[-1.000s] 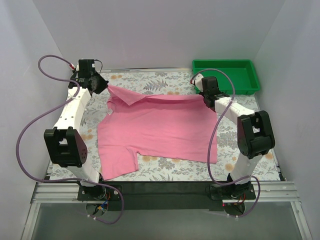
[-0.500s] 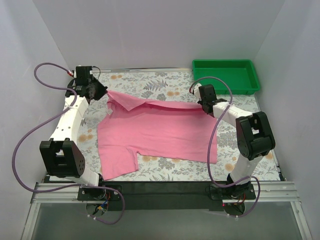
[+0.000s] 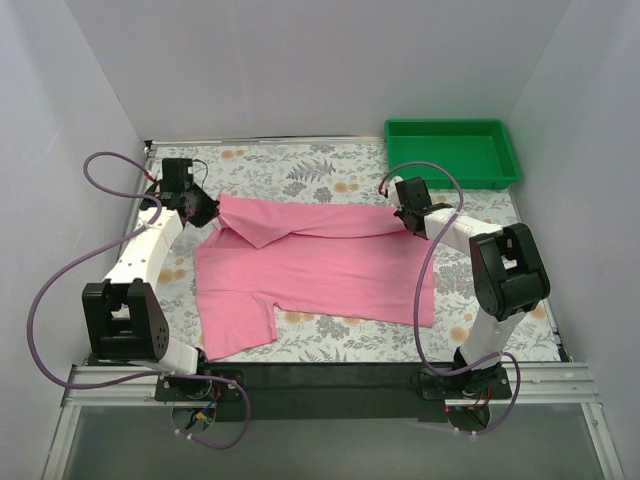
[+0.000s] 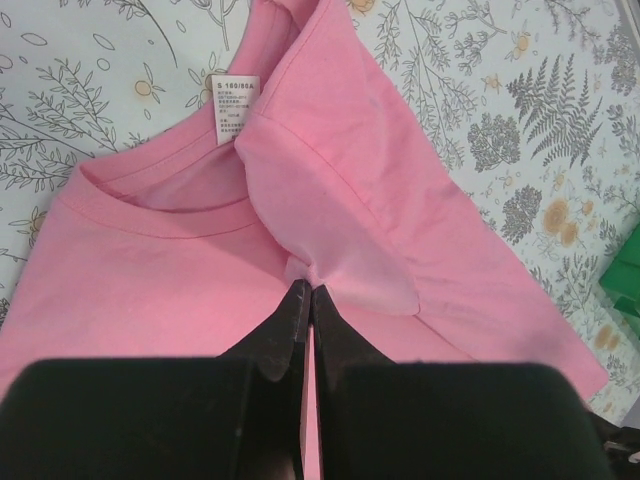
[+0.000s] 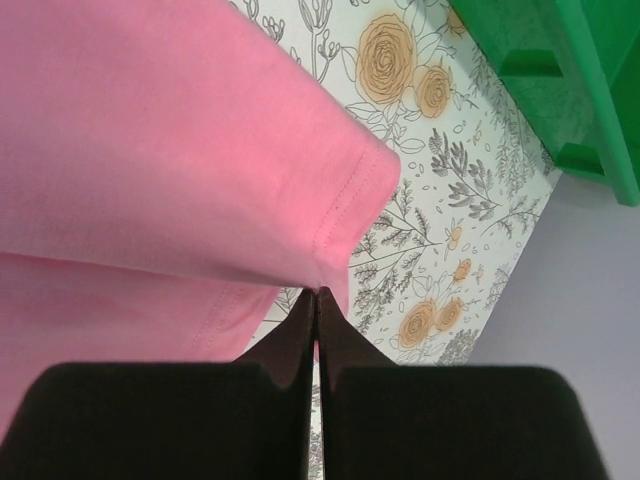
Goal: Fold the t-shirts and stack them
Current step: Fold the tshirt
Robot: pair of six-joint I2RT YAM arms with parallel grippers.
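Overhead, a flower-patterned table fills the scene, with a green plastic tray at its far right corner. Nearer than the tray and to its left, a plain pink t-shirt lies spread on the table, wider than the tray, its far edge doubled over in a loose band. The right gripper, just in front of the tray, is clamped on a stitched edge of the pink fabric. The left gripper, well left of the tray, is pinched tight on a fold of the shirt beside the collar. A small white label shows inside the collar.
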